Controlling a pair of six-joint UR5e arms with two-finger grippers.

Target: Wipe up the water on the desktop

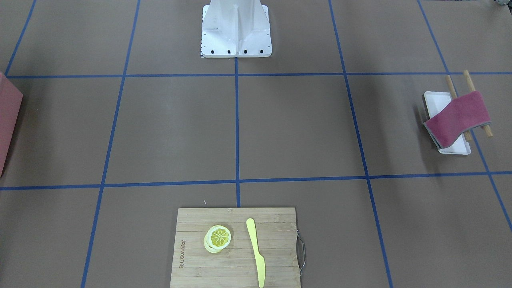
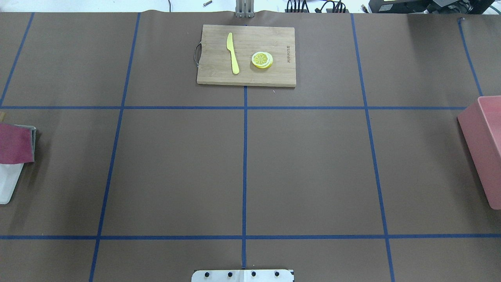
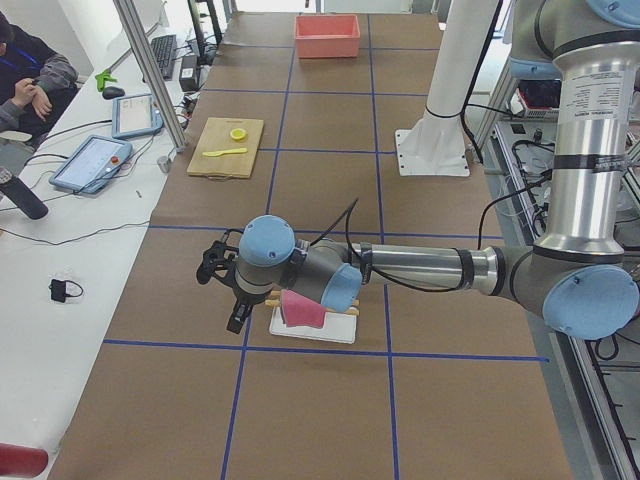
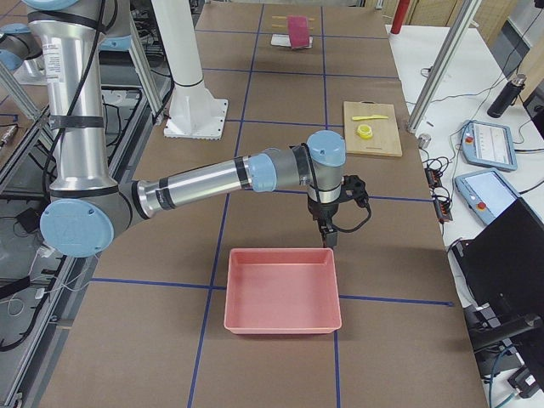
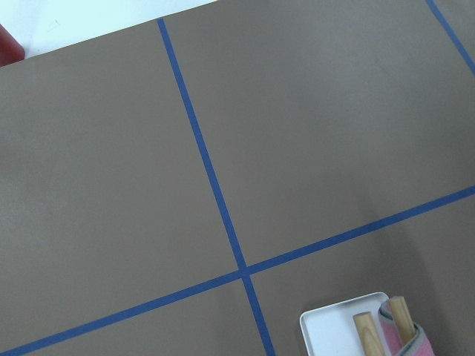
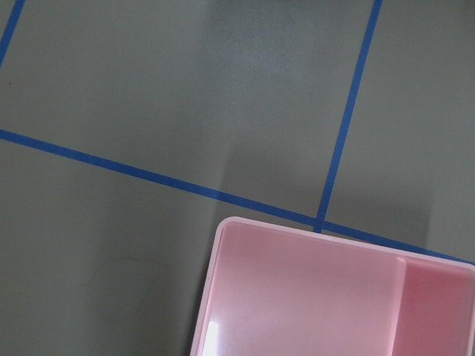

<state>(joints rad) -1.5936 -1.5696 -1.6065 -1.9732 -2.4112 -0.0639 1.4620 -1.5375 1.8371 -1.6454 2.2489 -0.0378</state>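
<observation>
The desktop (image 1: 172,128) is a matte brown surface with blue tape lines; I can make out no water on it. A dark red cloth (image 1: 458,118) hangs over two wooden sticks (image 1: 468,79) on a white tray (image 1: 438,100). In the exterior left view my left gripper (image 3: 226,292) hovers just beside the cloth (image 3: 300,310); I cannot tell whether it is open. In the exterior right view my right gripper (image 4: 330,231) hangs over the far rim of a pink bin (image 4: 282,293); its state is unclear too. The left wrist view shows the tray corner (image 5: 334,326).
A bamboo cutting board (image 1: 236,256) with lemon slices (image 1: 218,237) and a yellow knife (image 1: 256,250) lies at the table's far edge from the robot. The robot's white base (image 1: 236,30) stands at the near edge. The pink bin (image 2: 483,145) sits at the right end.
</observation>
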